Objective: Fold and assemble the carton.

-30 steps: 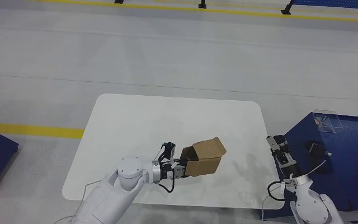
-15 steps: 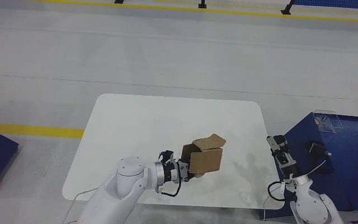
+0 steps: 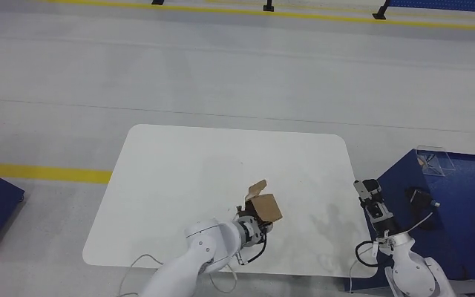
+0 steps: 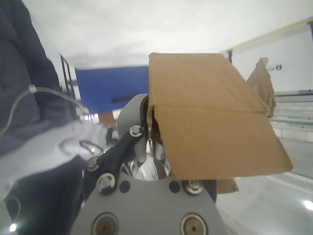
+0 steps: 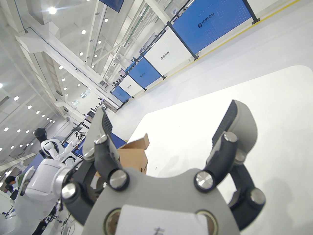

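Pinching the brown cardboard carton [image 4: 207, 113], my left gripper [image 4: 149, 123] has it; my spread right gripper [image 5: 168, 121] sits well apart at the right edge of the white worktop [image 3: 185, 171].

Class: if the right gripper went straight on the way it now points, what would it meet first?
Probably the bare white table. The right gripper, jaws open, frames only its surface; the carton sits off to one side. Depth is unclear.
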Robot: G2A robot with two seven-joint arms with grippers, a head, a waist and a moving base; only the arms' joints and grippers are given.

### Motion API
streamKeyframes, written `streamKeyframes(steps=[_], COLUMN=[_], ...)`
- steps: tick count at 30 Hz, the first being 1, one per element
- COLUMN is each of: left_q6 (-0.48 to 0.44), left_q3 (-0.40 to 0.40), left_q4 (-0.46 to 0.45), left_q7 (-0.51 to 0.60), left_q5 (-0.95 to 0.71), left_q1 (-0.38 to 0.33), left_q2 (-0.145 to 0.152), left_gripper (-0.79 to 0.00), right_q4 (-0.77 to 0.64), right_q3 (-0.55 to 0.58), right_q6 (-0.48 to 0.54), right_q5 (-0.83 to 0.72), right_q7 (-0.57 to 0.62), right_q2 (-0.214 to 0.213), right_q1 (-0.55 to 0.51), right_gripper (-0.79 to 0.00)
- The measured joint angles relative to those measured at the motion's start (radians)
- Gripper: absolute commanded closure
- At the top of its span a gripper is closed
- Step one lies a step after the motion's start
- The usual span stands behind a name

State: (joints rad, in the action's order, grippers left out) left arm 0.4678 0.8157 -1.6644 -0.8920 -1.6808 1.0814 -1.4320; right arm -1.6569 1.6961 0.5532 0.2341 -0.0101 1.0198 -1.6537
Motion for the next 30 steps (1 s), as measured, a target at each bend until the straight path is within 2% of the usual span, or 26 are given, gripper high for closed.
streamKeyframes(steps=[2, 5, 10, 11, 12, 13, 17, 22, 25, 28, 30], left_q6=[-0.056, -0.137, -0.236, -0.258, -0.275, -0.288, -0.296, -0.324, -0.319, -0.301, -0.260], left_q3=[-0.033, -0.071, -0.138, -0.155, -0.165, -0.174, -0.207, -0.225, -0.220, -0.195, -0.164], left_q4=[0.021, 0.065, 0.174, 0.200, 0.217, 0.234, 0.278, 0.257, 0.190, 0.060, -0.055], left_q7=[-0.095, -0.179, -0.257, -0.272, -0.282, -0.288, -0.251, -0.231, -0.227, -0.211, -0.171], left_q5=[0.004, 0.017, -0.007, -0.004, -0.001, -0.001, 0.005, 0.074, 0.122, 0.202, 0.274], left_q1=[-0.024, -0.048, -0.082, -0.095, -0.104, -0.113, -0.146, -0.138, -0.113, -0.060, -0.004], left_q2=[-0.014, -0.033, -0.071, -0.082, -0.089, -0.096, -0.124, -0.136, -0.132, -0.113, -0.091], left_gripper=[0.000, 0.000, 0.000, -0.068, -0.265, -0.785, -0.785, -0.785, -0.785, -0.785, -0.785], right_q4=[0.000, 0.000, 0.000, 0.000, 0.000, 0.000, 0.000, 0.000, 0.000, 0.000, 0.000], right_q3=[0.000, 0.000, 0.000, 0.000, 0.000, 0.000, 0.000, 0.000, 0.000, 0.000, 0.000], right_q6=[0.000, 0.000, 0.000, 0.000, 0.000, 0.000, 0.000, 0.000, 0.000, 0.000, 0.000], right_q5=[0.000, 0.000, 0.000, 0.000, 0.000, 0.000, 0.000, 0.000, 0.000, 0.000, 0.000], right_q7=[0.000, 0.000, 0.000, 0.000, 0.000, 0.000, 0.000, 0.000, 0.000, 0.000, 0.000], right_q2=[0.000, 0.000, 0.000, 0.000, 0.000, 0.000, 0.000, 0.000, 0.000, 0.000, 0.000], right_q1=[0.000, 0.000, 0.000, 0.000, 0.000, 0.000, 0.000, 0.000, 0.000, 0.000, 0.000], right_gripper=[-0.785, -0.785, -0.785, -0.785, -0.785, -0.785, -0.785, -0.785, -0.785, -0.785, -0.785])
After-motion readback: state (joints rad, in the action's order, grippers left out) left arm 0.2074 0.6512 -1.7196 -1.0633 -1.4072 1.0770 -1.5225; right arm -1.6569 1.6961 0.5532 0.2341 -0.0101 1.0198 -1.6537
